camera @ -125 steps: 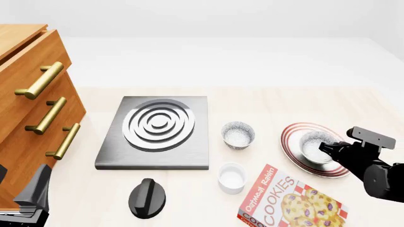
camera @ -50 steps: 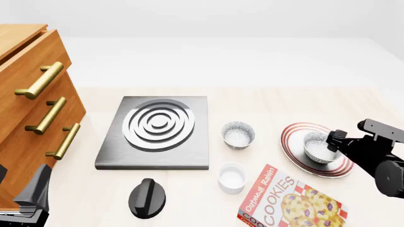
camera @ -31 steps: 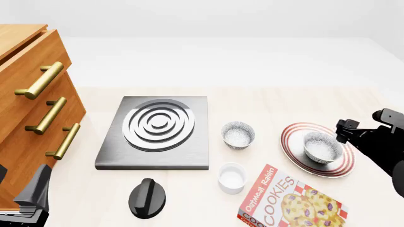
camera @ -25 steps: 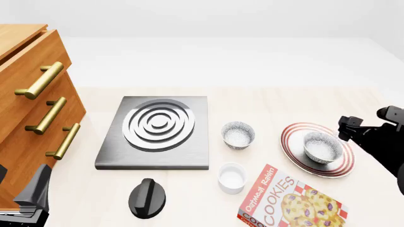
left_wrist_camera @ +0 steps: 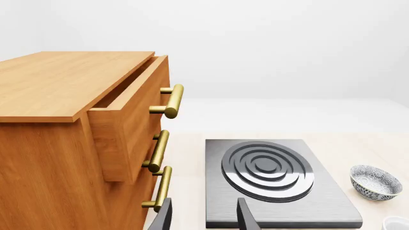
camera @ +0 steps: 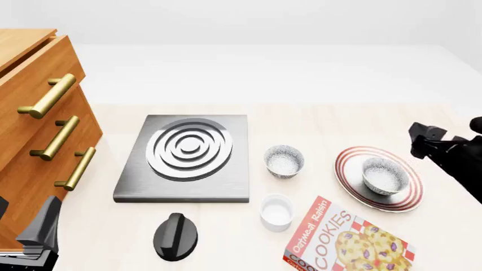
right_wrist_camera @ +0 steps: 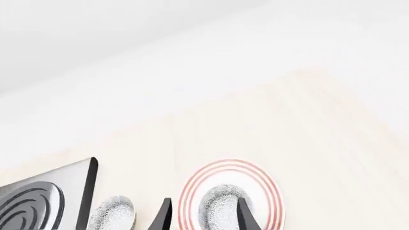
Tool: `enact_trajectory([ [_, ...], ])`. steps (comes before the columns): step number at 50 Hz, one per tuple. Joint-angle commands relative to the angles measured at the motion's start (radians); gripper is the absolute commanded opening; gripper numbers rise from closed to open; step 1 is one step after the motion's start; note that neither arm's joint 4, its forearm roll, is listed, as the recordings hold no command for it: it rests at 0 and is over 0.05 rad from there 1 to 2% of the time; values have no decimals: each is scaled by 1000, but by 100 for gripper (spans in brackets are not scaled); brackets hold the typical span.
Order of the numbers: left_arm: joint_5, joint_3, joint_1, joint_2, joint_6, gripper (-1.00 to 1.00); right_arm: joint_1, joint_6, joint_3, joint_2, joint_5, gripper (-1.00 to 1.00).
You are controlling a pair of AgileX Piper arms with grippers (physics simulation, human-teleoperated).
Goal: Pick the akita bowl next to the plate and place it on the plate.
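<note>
Pulled up and off to the right since a moment ago: right claw (camera: pixel 430 141), no longer at the bowl (camera: pixel 384 175). Seen spread in the wrist view, pinching nothing.

Far left on the bench (camera: pixel 316 121): wooden drawers (camera: pixel 42 107) with gold handles. Low at the near edge by them, left claw (left_wrist_camera: pixel 203 218), spread too, pinching nothing, well apart from the job. Next along: grey stove (camera: pixel 188 155) with rings, and a black knob (camera: pixel 175 236) in front of it. Then the other bowl (camera: pixel 284 160), alone on the bench, between stove and plate. Nearer, a small white cup (camera: pixel 276 212). Then a cookie box (camera: pixel 346 243), just beside the plate's near rim; touching or not, hard to tell. Then the plate (camera: pixel 348 169) with red rings, and inside the rings, the bowl, upright, sitting flat, a bit right of the middle. Looks done.

Could still go wrong, though. Swinging the right claw back low could bump the bowl and push it off the plate. Dropping the arm down fast could hit the rim and tip the plate. Best to lift away high and slow. Also easy to mix up the two bowls and grab the wrong one.
</note>
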Motion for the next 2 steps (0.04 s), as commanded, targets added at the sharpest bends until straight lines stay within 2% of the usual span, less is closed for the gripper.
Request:
enact_trajectory([
  [1,0,0,0,0,0,100,15,11,-6,-137,59,100],
  [2,0,0,0,0,0,100,18,13,-8,-143,66,100],
])
